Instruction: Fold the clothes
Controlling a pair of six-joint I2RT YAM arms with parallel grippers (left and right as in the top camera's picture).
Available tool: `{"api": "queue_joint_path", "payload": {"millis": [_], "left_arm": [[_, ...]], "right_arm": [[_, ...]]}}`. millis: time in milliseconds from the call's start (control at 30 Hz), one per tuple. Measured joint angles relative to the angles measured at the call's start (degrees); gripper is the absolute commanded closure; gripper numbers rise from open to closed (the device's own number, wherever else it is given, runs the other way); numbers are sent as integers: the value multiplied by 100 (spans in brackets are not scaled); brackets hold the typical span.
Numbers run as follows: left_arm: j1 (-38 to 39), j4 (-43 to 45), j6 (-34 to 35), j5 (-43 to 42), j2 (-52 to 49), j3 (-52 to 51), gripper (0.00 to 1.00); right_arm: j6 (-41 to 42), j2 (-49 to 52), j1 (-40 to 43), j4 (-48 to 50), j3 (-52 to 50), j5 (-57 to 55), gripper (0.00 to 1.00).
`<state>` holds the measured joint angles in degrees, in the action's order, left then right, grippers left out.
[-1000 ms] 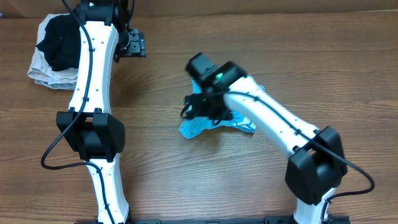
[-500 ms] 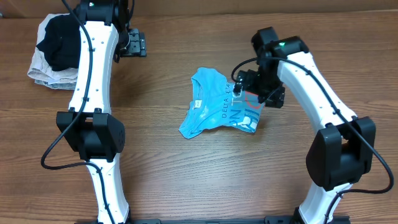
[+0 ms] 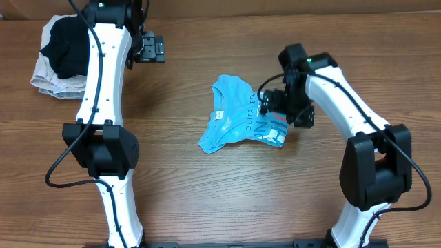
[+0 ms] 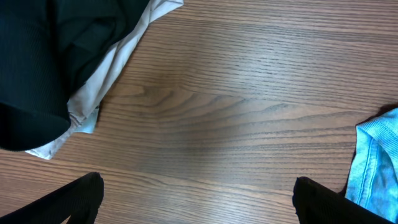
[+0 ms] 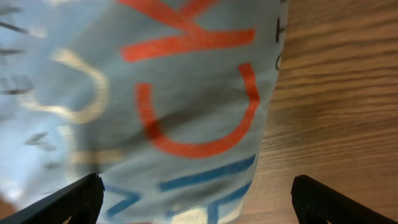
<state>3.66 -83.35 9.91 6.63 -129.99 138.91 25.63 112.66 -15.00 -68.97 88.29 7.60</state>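
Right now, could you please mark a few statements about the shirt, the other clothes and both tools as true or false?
1. The blue T-shirt lies crumpled near the middle of the table. True.
2. The left tool grips the black garment. False: it is open over bare wood, apart from that garment.
3. The right tool is open above the lettered part of the T-shirt. True.
4. The black garment lies on top of the T-shirt. False: it rests on the beige cloth at the far corner, well away from the T-shirt.
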Motion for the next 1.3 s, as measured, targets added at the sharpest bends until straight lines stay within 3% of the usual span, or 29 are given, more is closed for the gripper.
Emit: {"api": "queue_joint_path", "payload": {"millis": [433,733,1000,1300], "left_arm": [[0,15,0,-151,0,0,0],[0,109,-197,-748,0,0,0],[0,256,-555,-1786,0,-332,0],[181,1075,-629,-3480,0,-1631,0]], "right_arm": [[-61,0,-52,1657,-1322,142,0],[-984,0,-50,2767,-1364,721,3],[-1239,0,-42,2337,-1003,1019,0],[-1215,0,319,839,669,1154,0]]}}
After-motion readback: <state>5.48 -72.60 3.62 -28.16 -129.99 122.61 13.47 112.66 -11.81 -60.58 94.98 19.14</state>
